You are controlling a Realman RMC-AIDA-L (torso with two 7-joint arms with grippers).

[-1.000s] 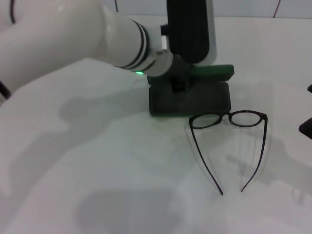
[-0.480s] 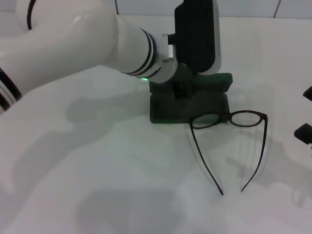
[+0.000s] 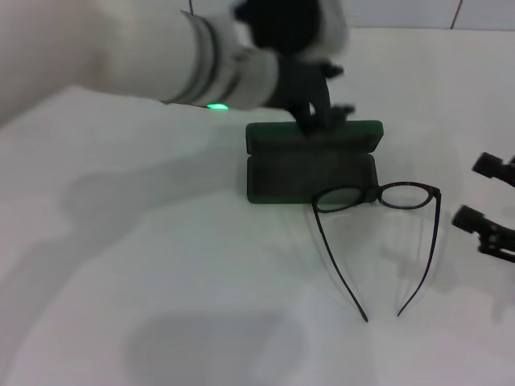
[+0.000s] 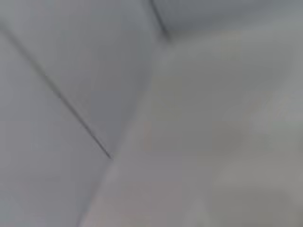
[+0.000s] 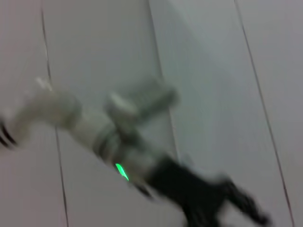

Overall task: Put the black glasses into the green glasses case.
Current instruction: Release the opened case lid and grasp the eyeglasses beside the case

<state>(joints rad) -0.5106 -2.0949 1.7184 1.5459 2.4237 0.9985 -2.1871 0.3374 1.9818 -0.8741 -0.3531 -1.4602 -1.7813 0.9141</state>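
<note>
White tabletop (image 3: 161, 265), pale tiled wall along top edge of frame. Green glasses case (image 3: 311, 165) at upper centre, lying open, lid raised at back. Black glasses (image 3: 378, 241) just right and below, on the table, one lens overlapping case's lower right corner, temple arms unfolded toward bottom of frame. Left gripper (image 3: 322, 112) above case's rear edge, blurred; jaw state: cannot tell. Right gripper (image 3: 487, 205) at right edge, fingers parted, holding nothing.

Head camera looks down on the table (image 3: 161, 265); right wrist camera faces the left arm (image 5: 109, 137).
</note>
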